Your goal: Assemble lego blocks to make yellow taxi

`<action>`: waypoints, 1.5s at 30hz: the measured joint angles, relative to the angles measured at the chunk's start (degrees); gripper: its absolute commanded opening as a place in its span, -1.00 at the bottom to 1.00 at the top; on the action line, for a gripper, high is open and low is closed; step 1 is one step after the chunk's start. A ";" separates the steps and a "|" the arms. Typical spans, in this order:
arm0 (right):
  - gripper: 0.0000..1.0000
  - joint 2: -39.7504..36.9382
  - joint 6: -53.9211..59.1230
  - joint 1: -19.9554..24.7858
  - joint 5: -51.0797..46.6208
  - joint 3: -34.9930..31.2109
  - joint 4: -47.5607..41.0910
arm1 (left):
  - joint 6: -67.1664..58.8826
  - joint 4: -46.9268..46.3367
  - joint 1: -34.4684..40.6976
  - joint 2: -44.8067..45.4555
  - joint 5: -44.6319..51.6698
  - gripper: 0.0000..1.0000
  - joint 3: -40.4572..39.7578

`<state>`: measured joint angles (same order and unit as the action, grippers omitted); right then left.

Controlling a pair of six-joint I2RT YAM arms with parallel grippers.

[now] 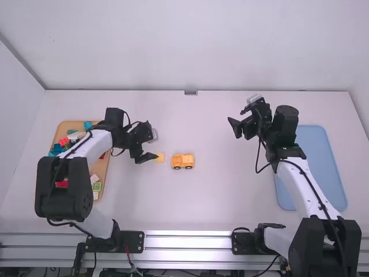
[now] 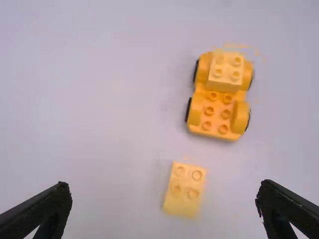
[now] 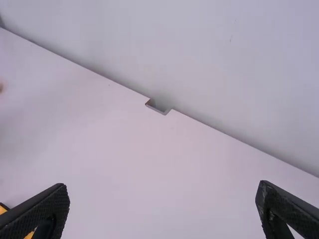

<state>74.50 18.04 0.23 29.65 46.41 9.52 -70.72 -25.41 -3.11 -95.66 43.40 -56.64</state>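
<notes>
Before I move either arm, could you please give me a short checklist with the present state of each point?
1. Left gripper open: ok, fingers wide apart.
2. Loose yellow four-stud brick studs up, apart from the orange wheeled base: ok.
3. Orange wheeled base standing on its wheels: ok.
4. Loose brick mounted on the base: not ok, it lies on the table.
5. Mounted yellow brick pressed fully down: cannot tell.
6. Right gripper away from the base: ok, well off to the right.
</notes>
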 measured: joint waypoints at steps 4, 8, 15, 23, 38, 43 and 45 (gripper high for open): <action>0.96 0.00 0.17 -0.31 -0.04 -0.04 0.61 | -5.27 2.54 -1.60 -3.52 6.21 0.98 2.40; 0.97 0.00 0.37 -1.70 0.02 -0.11 0.61 | -9.79 1.18 -1.97 -8.70 9.44 0.98 3.34; 0.96 0.00 1.40 -4.59 0.02 -0.57 0.28 | -14.29 5.01 -3.43 -16.02 11.47 0.92 3.34; 0.96 0.00 2.71 -6.23 0.00 -0.66 0.26 | -14.91 7.54 -5.92 -19.45 12.26 0.75 3.30; 0.97 0.00 3.34 -6.23 -0.04 -0.68 -0.66 | -13.94 14.16 -3.74 -23.87 14.91 -0.08 2.58; 0.97 -0.02 3.26 -6.23 -0.02 -0.70 -0.79 | -14.71 14.01 -3.74 -23.87 14.88 -0.23 2.58; 0.96 -0.02 3.43 -6.23 0.00 -0.68 -1.40 | -14.88 13.90 -3.74 -23.87 14.86 -0.29 2.60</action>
<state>74.48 21.47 -6.00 29.65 45.74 8.12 -85.60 -11.51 -6.85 -119.52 58.26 -54.04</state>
